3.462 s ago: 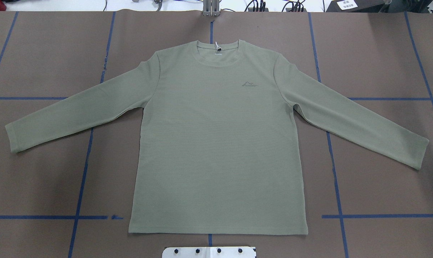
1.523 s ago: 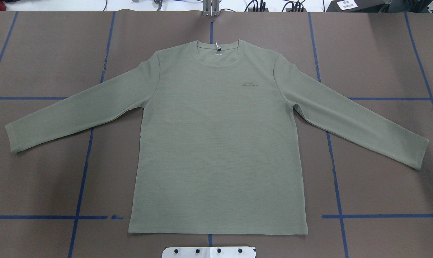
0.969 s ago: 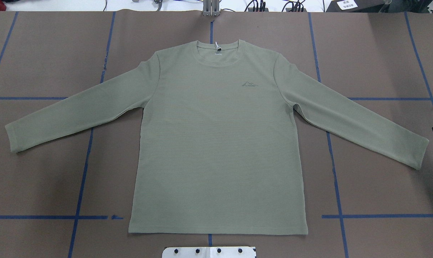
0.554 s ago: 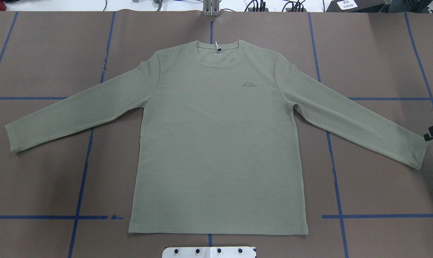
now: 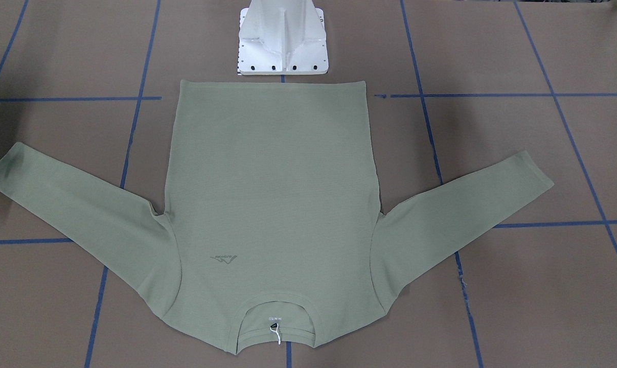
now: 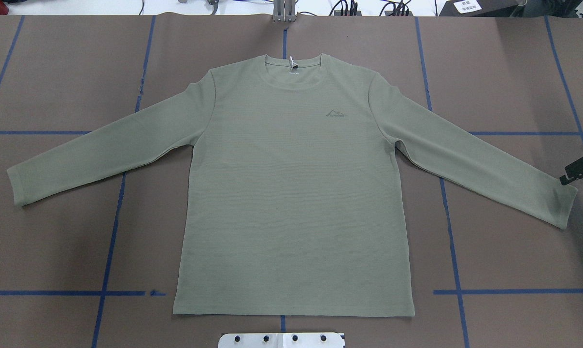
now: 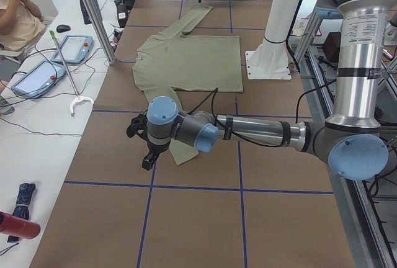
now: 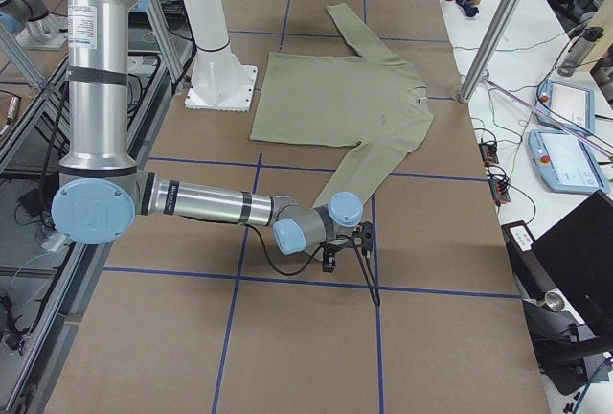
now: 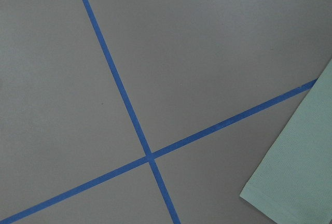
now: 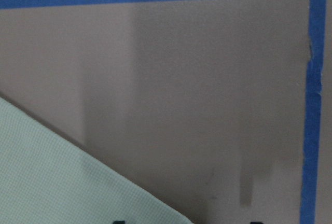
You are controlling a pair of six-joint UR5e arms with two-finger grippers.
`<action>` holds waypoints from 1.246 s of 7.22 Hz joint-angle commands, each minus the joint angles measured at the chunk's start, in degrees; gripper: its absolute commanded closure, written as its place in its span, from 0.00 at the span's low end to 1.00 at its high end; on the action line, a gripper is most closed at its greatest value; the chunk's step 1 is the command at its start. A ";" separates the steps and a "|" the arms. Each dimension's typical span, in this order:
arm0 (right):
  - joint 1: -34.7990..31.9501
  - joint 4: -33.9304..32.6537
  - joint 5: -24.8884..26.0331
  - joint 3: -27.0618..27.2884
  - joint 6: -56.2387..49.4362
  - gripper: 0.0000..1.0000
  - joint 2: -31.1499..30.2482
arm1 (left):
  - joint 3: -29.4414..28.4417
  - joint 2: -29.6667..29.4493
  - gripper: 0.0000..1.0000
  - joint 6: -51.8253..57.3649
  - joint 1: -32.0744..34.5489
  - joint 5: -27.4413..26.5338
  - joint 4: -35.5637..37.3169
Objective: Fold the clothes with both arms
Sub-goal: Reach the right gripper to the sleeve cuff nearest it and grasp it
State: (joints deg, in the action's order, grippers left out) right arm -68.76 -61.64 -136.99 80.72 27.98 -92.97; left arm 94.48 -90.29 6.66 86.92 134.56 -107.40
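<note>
I am seeing the shirt (image 6: 291,193) lying flat, front up, on the table (image 6: 54,251). The right gripper (image 6: 569,176) is hovering at the shirt's robot-right cuff, fingertips apart. The left gripper (image 7: 147,160) is hanging just beside the shirt's other cuff; I cannot tell its finger state.

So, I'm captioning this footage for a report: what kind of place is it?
Most likely a robotics lab workcell. A left arm and a right arm reach over a table gridded with blue tape, a shirt spread on it, and what look like teach pendants lie on the side bench.
</note>
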 commanded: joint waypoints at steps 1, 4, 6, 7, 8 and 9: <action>0.38 0.02 -0.12 -0.65 -0.03 0.16 0.07 | 0.17 0.03 0.00 -0.07 0.00 0.00 0.00; 1.08 0.02 -0.21 -0.65 -0.03 0.33 0.07 | 0.17 -0.06 0.00 0.02 0.00 0.00 0.00; 1.08 0.02 -0.21 -1.34 0.06 0.70 -0.02 | 0.09 0.03 0.00 0.02 0.00 0.00 0.00; 1.08 0.02 -0.21 -1.44 -0.03 0.92 -0.02 | 0.09 0.03 0.00 0.02 0.00 0.00 0.00; 1.08 0.02 -0.29 -1.44 -0.03 1.00 -0.11 | 0.09 0.03 0.00 -0.07 0.00 0.09 0.00; 1.08 0.02 -0.38 -0.83 0.06 1.00 -0.20 | 0.00 0.03 0.00 -0.07 0.00 0.09 0.00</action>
State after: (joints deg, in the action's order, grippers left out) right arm -67.68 -61.61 -137.28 79.45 27.98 -93.07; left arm 94.55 -90.27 6.62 86.92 134.62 -107.40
